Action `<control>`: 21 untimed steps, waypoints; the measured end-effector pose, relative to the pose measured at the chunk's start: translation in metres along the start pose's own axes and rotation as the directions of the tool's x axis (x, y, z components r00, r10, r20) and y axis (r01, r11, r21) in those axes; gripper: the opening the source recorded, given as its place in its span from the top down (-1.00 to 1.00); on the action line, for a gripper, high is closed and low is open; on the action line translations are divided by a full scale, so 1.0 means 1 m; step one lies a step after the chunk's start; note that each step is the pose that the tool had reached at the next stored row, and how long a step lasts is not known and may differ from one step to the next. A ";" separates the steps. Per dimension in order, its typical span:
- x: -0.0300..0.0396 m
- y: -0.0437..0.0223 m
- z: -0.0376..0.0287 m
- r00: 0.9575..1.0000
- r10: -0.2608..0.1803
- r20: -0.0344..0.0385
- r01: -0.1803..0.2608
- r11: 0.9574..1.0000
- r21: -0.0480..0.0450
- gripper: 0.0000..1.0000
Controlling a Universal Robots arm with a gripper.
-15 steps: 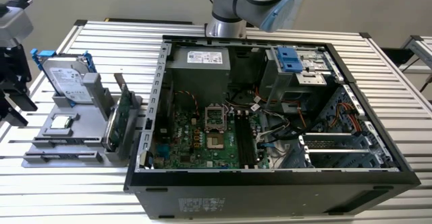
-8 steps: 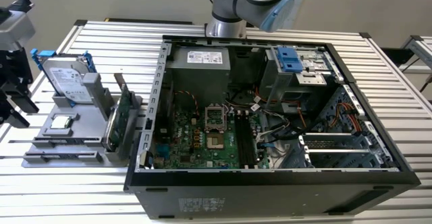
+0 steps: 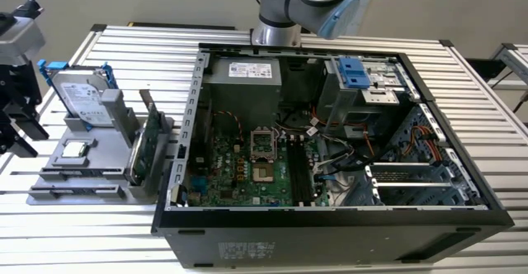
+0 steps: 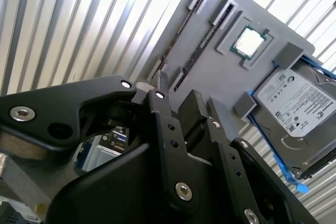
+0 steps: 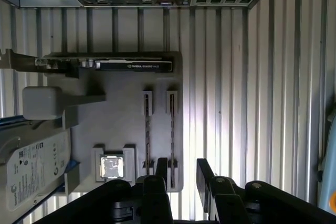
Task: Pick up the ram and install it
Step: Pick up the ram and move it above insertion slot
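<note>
Hand (image 5: 182,174): hovers over the holder's ram-slot end; its two black fingers (image 5: 205,174) are apart with nothing gripped between them.
Ram (image 5: 171,129): thin dark stick standing on edge in a slot of the holder, the one nearer the holder's outer edge; in the first wrist view its end lines up with the gap between the fingers. They do not touch.
Second stick (image 5: 147,129): parallel, just beside the ram, in the holder's neighbouring slot.
Holder (image 5: 121,124): grey tray lying on the slatted worktop (image 5: 236,103).
Processor chip (image 5: 112,167): flat in the holder's square pocket, beside the sticks.
Hard drive (image 5: 31,166): propped at the holder's far end from the ram.
Graphics card (image 5: 134,66): upright along the holder's side facing the computer case (image 3: 330,162).
Computer case: open, next to the holder.
</note>
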State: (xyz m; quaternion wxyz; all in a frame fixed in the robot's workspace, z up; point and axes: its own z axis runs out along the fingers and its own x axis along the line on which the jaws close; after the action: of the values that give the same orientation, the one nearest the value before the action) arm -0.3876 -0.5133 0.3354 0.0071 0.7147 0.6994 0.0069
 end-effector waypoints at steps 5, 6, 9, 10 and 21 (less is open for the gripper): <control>0.0000 -0.0001 0.0019 1.000 0.000 0.000 0.000 1.000 0.000 -1.00; 0.0000 -0.0001 0.0023 1.000 0.000 0.000 0.000 1.000 0.000 -1.00; 0.0000 -0.0002 0.0033 1.000 0.000 0.000 0.000 1.000 0.000 -1.00; 0.0000 -0.0002 0.0036 1.000 0.000 0.000 0.000 1.000 0.000 -1.00; 0.0000 -0.0002 0.0072 1.000 0.000 0.000 0.000 1.000 0.000 -1.00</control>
State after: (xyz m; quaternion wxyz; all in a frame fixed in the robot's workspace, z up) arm -0.3877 -0.5133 0.3282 0.0072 0.7147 0.6994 0.0067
